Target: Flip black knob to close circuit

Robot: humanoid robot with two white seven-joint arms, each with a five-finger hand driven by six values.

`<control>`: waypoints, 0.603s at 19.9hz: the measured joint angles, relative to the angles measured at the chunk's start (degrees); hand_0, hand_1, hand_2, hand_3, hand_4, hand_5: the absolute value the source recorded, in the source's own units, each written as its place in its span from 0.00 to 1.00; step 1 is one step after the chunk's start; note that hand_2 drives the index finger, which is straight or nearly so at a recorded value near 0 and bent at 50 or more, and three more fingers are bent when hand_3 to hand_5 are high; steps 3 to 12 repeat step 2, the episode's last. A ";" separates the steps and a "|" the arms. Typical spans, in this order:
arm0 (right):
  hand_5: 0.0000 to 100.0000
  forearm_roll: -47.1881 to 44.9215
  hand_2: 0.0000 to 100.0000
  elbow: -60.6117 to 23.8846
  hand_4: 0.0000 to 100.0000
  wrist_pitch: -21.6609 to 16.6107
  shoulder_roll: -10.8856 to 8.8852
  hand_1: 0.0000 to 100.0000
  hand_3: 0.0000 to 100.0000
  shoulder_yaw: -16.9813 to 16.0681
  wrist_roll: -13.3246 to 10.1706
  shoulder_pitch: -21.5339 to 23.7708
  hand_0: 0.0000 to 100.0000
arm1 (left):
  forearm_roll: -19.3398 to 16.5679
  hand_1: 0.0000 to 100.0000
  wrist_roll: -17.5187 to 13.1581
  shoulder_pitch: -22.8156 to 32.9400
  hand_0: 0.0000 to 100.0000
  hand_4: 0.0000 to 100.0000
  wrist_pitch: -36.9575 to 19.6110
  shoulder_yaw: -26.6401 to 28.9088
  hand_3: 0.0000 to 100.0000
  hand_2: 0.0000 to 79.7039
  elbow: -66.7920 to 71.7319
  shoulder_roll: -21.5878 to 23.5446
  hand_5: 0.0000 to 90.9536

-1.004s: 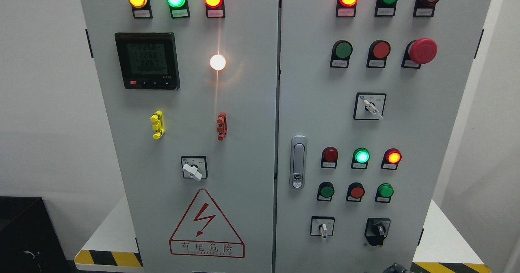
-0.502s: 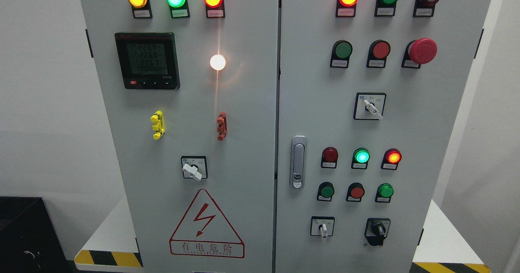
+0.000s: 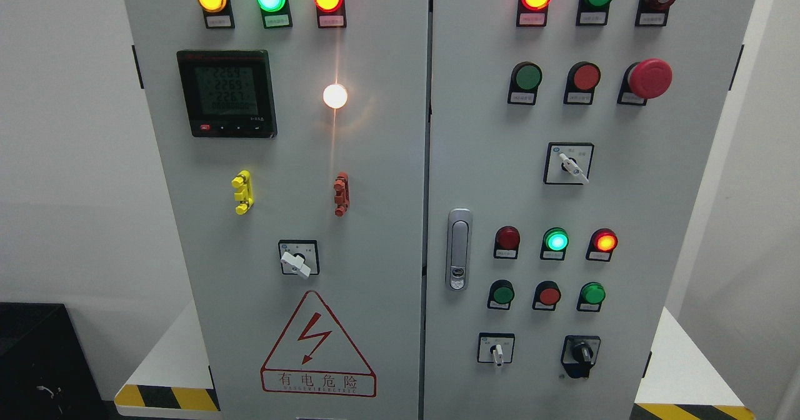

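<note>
The black knob point(image 3: 581, 352) sits low on the right door of the grey control cabinet point(image 3: 375, 157), near its bottom edge, right of a white selector switch point(image 3: 497, 351) and below a row of push buttons point(image 3: 549, 295). Bare panel surrounds it. Neither robot hand is in view, so their state can't be told.

Plain white walls point(image 3: 69, 157), black cabinet point(image 3: 37, 357) lower left, hazard-striped white plinth point(image 3: 165, 396)

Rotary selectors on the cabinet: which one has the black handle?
The black knob, at the right door's bottom right corner. The other three selectors have white handles.
</note>
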 measured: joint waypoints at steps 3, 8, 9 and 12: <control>0.00 -0.69 0.00 0.05 0.00 -0.15 0.02 0.00 0.00 0.03 0.08 0.33 0.00 | 0.01 0.56 0.00 0.00 0.12 0.00 0.00 0.00 0.00 0.00 0.00 0.00 0.00; 0.00 -0.69 0.00 0.05 0.00 -0.15 0.02 0.00 0.00 0.03 0.08 0.33 0.00 | 0.01 0.56 0.00 0.00 0.12 0.00 0.00 0.00 0.00 0.00 0.00 0.00 0.00; 0.00 -0.69 0.00 0.05 0.00 -0.15 0.02 0.00 0.00 0.03 0.08 0.33 0.00 | 0.01 0.56 0.00 0.00 0.12 0.00 0.00 0.00 0.00 0.00 0.00 0.00 0.00; 0.00 -0.69 0.00 0.05 0.00 -0.15 0.02 0.00 0.00 0.03 0.08 0.33 0.00 | 0.01 0.56 0.00 0.00 0.12 0.00 0.00 0.00 0.00 0.00 0.00 0.00 0.00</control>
